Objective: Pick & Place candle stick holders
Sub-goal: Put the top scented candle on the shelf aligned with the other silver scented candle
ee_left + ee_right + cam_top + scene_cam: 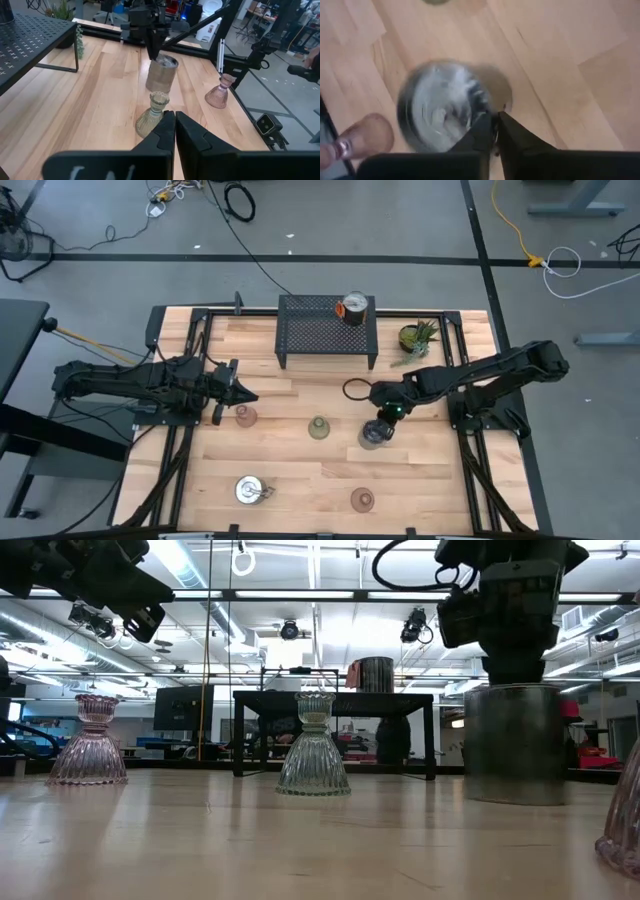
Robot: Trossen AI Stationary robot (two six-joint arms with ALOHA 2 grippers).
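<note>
A shiny silver round candle stick holder (pixel 374 434) stands upright on the table right of centre. My right gripper (pixel 495 127) comes down on its top and is shut on its rim. An olive-green glass holder (pixel 318 427) stands on its base just left of it, and a pinkish glass one (pixel 245 416) farther left. My left gripper (pixel 175 125) hovers shut and empty beside that pinkish holder. Another silver holder (pixel 250 489) and a second pinkish glass one (pixel 362 500) stand near the front edge. A silver holder with an orange part (pixel 353 308) sits on the black rack (pixel 310 332). My right gripper pinches the silver holder's top rim (pixel 487 112) between its two fingers; one finger seems to be inside the cup and one outside. The fingers (pixel 156 47) point steeply down from above. The holder (pixel 515 745) stands upright with its bottom on the table.
A spiky green potted plant (pixel 418 337) stands at the back right beside the rack. Black frame rails run along the table's left and right sides. Bare wood lies between the holders in the middle and those at the front.
</note>
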